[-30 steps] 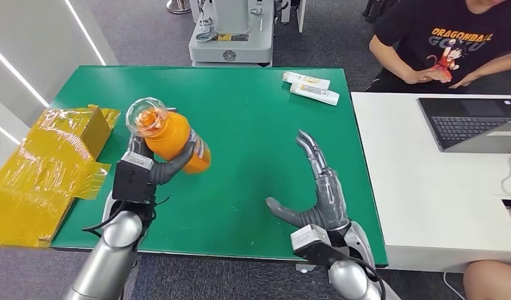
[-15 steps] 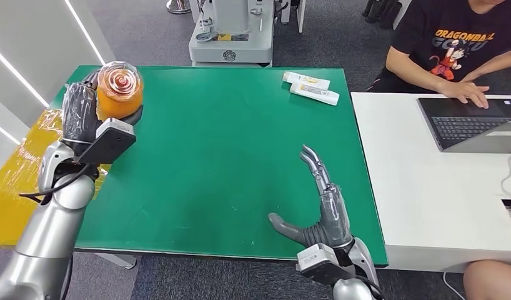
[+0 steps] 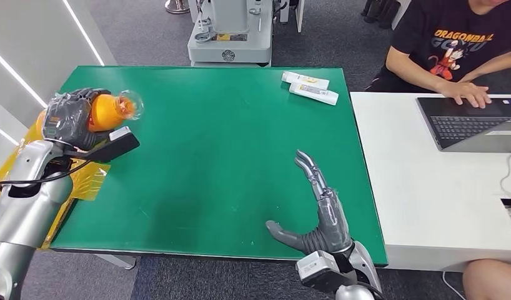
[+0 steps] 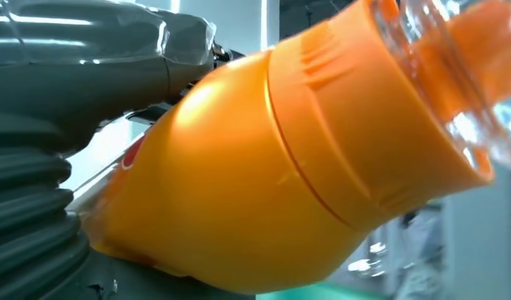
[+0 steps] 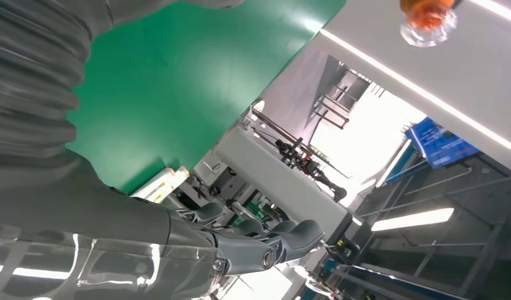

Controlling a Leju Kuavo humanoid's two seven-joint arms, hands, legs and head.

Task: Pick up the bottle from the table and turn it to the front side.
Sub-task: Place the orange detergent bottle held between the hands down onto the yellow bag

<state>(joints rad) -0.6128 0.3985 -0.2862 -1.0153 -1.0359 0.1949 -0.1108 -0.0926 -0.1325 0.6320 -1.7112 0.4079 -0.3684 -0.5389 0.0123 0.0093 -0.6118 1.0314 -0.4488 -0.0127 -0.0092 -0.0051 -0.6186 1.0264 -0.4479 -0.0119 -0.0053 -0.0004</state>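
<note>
Over at nine o'clock of the green tabletop, above its left edge, we see our left hand wrapped around the orange bottle, holding it clear of the surface. Its long axis lies nearly level, running from nine toward three o'clock, with the clear cap pointing toward three o'clock, to the middle of the tabletop. From the left wrist camera the bottle's orange shoulder and collar sit tight against the grey thumb, and the clear cap sticks out past the fingers; a bit of red label peeks out near the palm.

At five o'clock our right hand rests over the near edge, fingers spread and stretched toward twelve, thumb out to the side, holding nothing.

At one o'clock two white tubes lie side by side. On the left end of the tabletop sits a yellow wrapped box, and we cannot tell what is in it.
</note>
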